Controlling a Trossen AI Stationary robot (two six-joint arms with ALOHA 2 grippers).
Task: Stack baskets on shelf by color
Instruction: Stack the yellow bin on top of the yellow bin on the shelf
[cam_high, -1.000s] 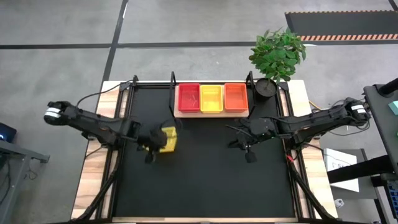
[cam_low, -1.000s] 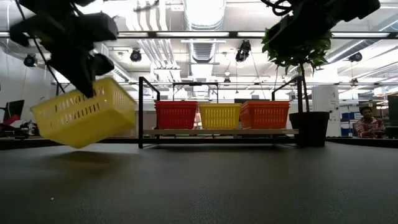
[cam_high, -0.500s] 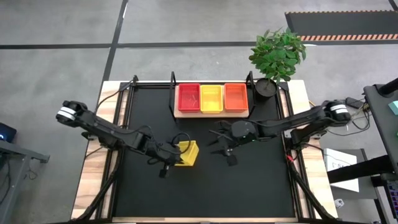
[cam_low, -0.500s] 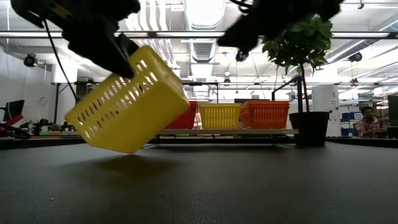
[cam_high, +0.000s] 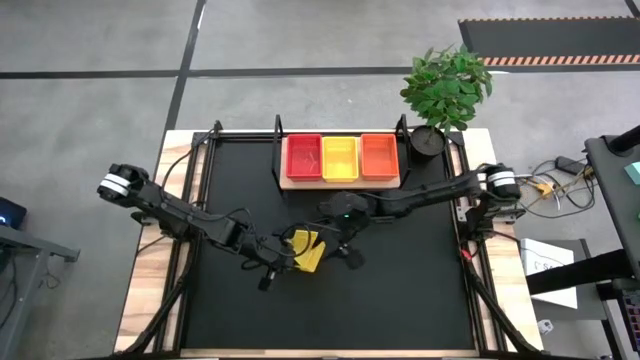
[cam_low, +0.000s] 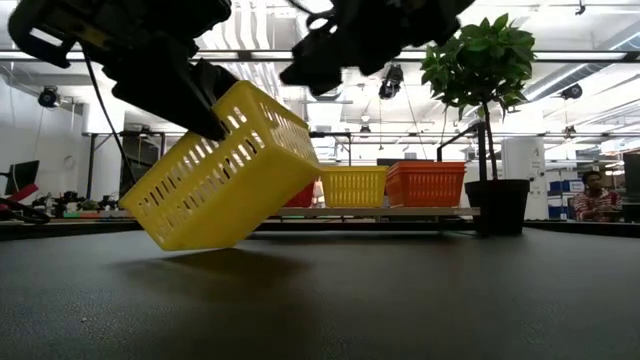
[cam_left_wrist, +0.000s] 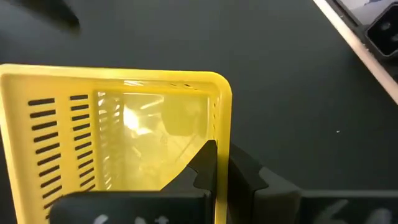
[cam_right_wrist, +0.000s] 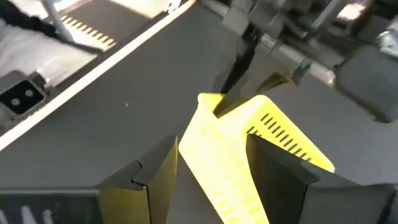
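Right gripper (cam_high: 338, 238) stood with its fingers (cam_right_wrist: 281, 177) spread wide, and in its own wrist view the free rim of the yellow basket (cam_high: 306, 250) lay straight ahead, in line with the gap between them, apparently just short of contact. Left gripper (cam_high: 278, 254) was clamped on the opposite wall of that basket, one dark finger (cam_left_wrist: 205, 165) inside the wall, holding it tilted and clear of the black mat (cam_high: 400, 290) near the table's middle. From above, the basket sat directly between the two grippers, touching the left one and just beside the right; its free end pointed toward the right arm, so that arm looked the better placed to take it over. Shelf (cam_high: 340, 182) lay well apart, at the far edge, already carrying a red basket (cam_high: 303, 157), a yellow one (cam_high: 340, 157) and an orange one (cam_high: 378, 156) side by side. Potted plant (cam_high: 446, 90) stood just beside the shelf's right end. Against the frame a second earlier: the basket had been carried from the left part of the mat toward the centre and tipped more steeply; the right arm had reached inward from the right side to meet it, and its fingers, already spread then, had stayed open.
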